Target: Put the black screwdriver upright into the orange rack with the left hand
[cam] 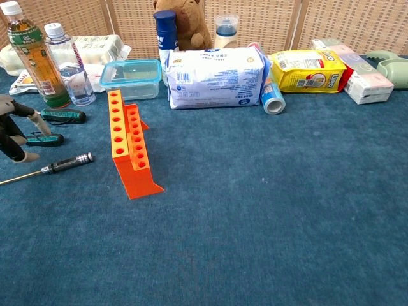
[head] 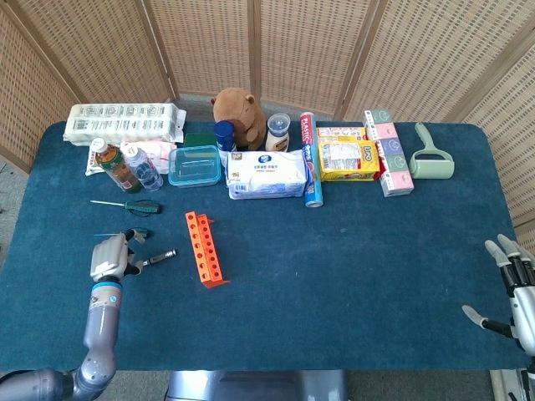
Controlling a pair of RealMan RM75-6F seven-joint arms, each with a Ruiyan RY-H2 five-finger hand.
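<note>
The black screwdriver [cam: 60, 165] lies flat on the blue table, its handle [head: 161, 256] pointing toward the orange rack [head: 203, 249]. The rack [cam: 127, 143] stands with its rows of holes facing up, all empty. My left hand [head: 111, 257] hovers over the screwdriver's metal shaft, fingers curled, holding nothing; in the chest view the left hand [cam: 14, 131] shows at the left edge. My right hand [head: 510, 292] hangs open off the table's right edge, far from the rack.
Two green-handled screwdrivers [cam: 62, 115] [cam: 43, 139] lie just behind the black one. Bottles [cam: 35, 57], a clear lidded box [cam: 131, 78], a wipes pack [cam: 215, 78], a plush toy [head: 239, 110] and boxes line the back of the table [head: 351, 276].
</note>
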